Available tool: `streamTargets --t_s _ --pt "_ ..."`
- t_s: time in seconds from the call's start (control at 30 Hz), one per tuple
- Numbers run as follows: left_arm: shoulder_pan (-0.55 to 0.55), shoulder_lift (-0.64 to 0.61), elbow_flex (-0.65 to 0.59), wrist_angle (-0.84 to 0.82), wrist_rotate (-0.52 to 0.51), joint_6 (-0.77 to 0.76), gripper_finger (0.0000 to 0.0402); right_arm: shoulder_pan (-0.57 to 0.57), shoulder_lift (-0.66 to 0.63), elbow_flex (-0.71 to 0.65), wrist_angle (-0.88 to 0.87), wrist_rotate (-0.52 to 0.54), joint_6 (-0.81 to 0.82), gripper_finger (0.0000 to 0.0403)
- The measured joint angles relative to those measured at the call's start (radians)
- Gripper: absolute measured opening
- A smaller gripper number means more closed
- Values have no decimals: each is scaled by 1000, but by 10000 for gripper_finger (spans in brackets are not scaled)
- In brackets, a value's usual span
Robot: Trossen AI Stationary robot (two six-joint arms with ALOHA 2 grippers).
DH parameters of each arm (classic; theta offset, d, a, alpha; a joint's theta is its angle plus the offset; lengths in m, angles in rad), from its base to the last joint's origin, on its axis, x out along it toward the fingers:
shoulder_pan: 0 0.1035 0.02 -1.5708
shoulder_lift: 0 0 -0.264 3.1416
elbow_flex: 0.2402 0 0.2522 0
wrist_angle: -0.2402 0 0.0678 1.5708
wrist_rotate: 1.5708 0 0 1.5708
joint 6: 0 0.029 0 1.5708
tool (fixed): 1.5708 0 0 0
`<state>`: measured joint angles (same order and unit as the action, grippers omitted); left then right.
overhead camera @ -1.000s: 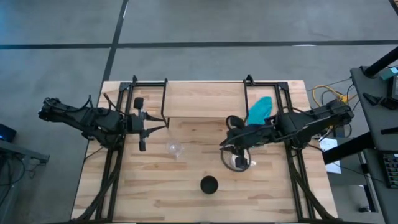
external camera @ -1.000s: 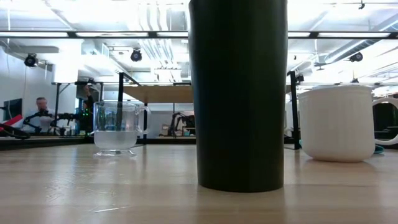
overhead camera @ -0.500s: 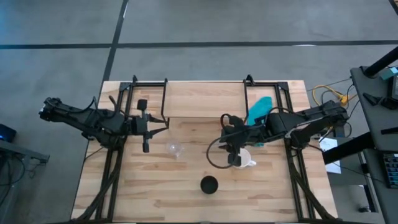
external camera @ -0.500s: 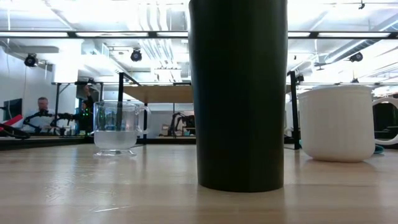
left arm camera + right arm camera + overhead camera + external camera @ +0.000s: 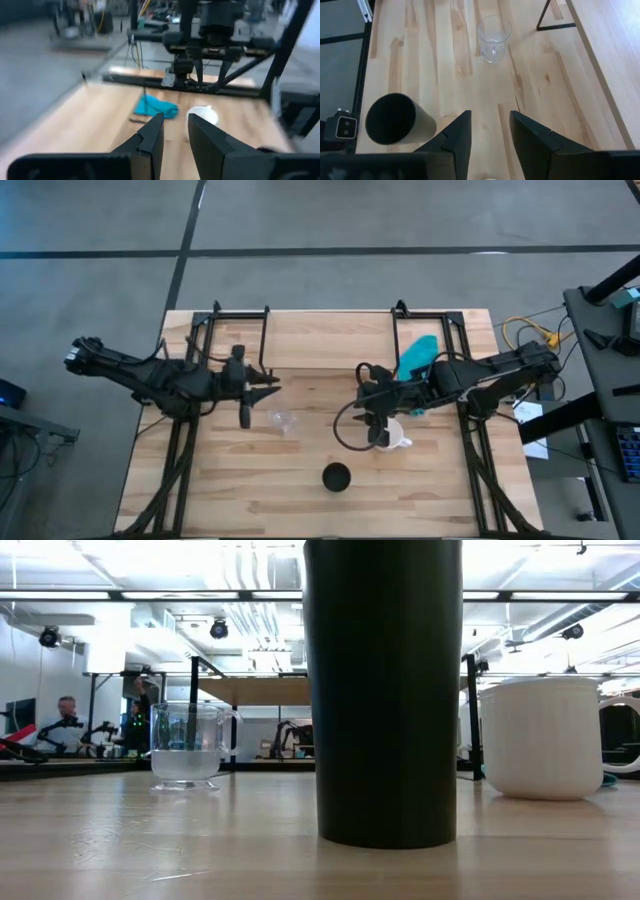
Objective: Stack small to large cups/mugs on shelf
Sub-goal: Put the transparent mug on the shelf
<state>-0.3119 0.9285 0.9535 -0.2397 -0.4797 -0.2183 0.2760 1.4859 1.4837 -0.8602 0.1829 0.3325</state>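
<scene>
In the high view the tiny clear glass cup [image 5: 283,421], the white mug [image 5: 393,437] and the black cup [image 5: 336,476] stand upright on the tabletop. The shelf [image 5: 330,340] stands at the far edge. My left gripper [image 5: 268,387] is open, just left and far of the glass cup, pointing toward the table's right. My right gripper [image 5: 374,428] is open above the mug's left side, hiding part of it. Its wrist view shows the glass cup [image 5: 494,37] and the black cup [image 5: 395,120]. The low view shows all three vessels: black cup [image 5: 383,690], glass [image 5: 190,745], mug [image 5: 542,737]. No gripper is in it.
A teal cloth [image 5: 417,355] lies right of the shelf board, next to my right arm. Black frame rails [image 5: 180,450] run along both table sides. A shelf leg [image 5: 547,15] stands near the glass cup. A cable loop [image 5: 345,430] hangs beside the right gripper.
My left gripper has moved toward the table's right, closer to the glass cup. My right gripper shifted slightly toward the table's left in the first half second, uncovering more of the mug, then stayed still. The three vessels have not moved.
</scene>
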Motion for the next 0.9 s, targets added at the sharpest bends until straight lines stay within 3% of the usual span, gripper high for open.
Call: streamTargets --t_s 0.13,0.23,0.43,0.73,0.9 --pt "0 62 0 0 7 -214 75 0 -7 0 -5 1 -53 128" --pt "5 121 18 -4 13 -265 75 0 -19 0 -22 1 -107 128" --pt "56 218 61 -62 35 -267 75 0 -62 -1 -69 50 -131 128" --pt "139 262 97 -69 244 -272 75 0 -145 -1 -148 54 -56 128" --pt "143 239 94 -233 302 -265 75 0 -170 -1 -143 54 -52 128"
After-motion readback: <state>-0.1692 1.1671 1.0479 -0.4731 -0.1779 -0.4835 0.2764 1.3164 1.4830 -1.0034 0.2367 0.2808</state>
